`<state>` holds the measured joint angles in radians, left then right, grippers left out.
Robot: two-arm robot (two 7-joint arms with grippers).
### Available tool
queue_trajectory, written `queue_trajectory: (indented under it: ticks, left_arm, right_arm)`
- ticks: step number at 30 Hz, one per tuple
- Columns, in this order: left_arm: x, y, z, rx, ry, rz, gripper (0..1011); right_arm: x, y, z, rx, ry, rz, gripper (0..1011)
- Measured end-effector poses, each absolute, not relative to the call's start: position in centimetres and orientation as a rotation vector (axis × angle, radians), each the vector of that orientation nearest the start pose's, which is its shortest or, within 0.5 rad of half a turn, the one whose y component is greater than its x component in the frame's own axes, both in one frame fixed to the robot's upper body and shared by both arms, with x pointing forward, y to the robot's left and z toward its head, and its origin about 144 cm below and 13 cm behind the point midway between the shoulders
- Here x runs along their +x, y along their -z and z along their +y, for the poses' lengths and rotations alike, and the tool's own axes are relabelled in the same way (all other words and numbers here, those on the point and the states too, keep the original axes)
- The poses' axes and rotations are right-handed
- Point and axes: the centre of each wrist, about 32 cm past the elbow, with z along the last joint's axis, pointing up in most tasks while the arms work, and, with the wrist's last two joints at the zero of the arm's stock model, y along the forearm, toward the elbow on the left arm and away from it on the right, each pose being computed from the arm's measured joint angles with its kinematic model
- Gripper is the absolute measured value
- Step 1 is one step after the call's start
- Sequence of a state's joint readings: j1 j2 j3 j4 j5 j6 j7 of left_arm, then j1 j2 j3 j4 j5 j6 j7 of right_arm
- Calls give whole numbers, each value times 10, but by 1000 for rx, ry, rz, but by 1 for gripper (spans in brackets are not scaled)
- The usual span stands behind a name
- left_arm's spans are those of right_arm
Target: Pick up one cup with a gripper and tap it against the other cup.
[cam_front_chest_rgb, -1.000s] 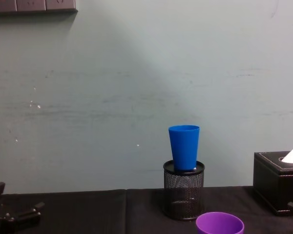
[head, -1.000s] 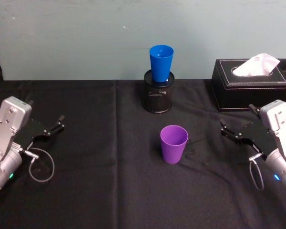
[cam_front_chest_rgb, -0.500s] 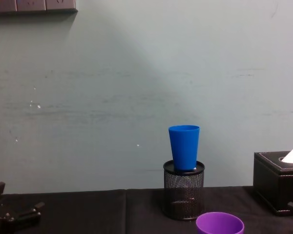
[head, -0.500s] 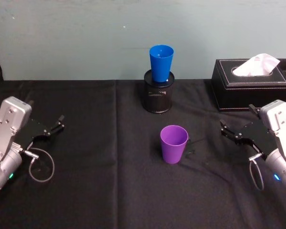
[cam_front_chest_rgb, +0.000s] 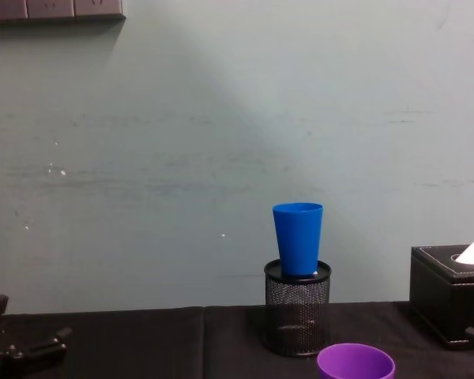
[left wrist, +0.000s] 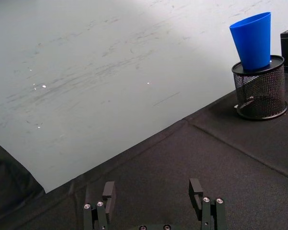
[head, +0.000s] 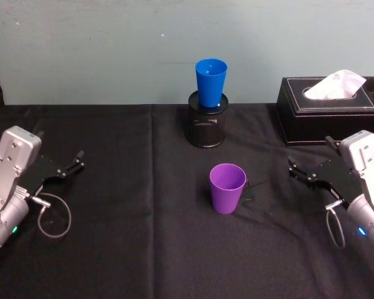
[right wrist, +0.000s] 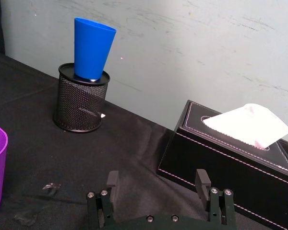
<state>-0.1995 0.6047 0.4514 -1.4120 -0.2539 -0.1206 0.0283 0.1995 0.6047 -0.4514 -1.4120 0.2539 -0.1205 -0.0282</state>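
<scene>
Resting near left edge of the desk (head: pixel 143 261), left tool (head: pixel 80 159) sits w/ fingers apart, holding nothing. Mid-desk, purple cup (head: pixel 227 187) stands upright, untouched. Behind it, toward far edge, blue cup (head: pixel 210 81) perches on upturned mesh pen holder (head: pixel 207 128): top-heavy, so a hard tap could topple it. Near right edge, right tool (head: pixel 292 168) is also spread, empty; a loose pinch on the smooth taper risks slip. Tissue box (head: pixel 330 103) at far right corner could foul a wide swing.
</scene>
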Motion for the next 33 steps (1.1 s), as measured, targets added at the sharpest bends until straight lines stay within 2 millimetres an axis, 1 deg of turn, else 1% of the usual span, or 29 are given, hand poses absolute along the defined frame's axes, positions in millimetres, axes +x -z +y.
queue_trajectory:
  ticks: [19, 26, 33]
  left_arm:
    - [489, -1140, 310, 304, -1248, -285, 1000]
    - [489, -1140, 310, 304, -1248, -285, 1000]
    - [489, -1140, 310, 304, -1248, -285, 1000]
  right_arm:
    - [489, -1140, -310, -304, 1248, -285, 1003]
    - [481, -1148, -315, -254, 1256, -300, 1003]
    - [471, -1153, -315, -197, 1194, -240, 1003]
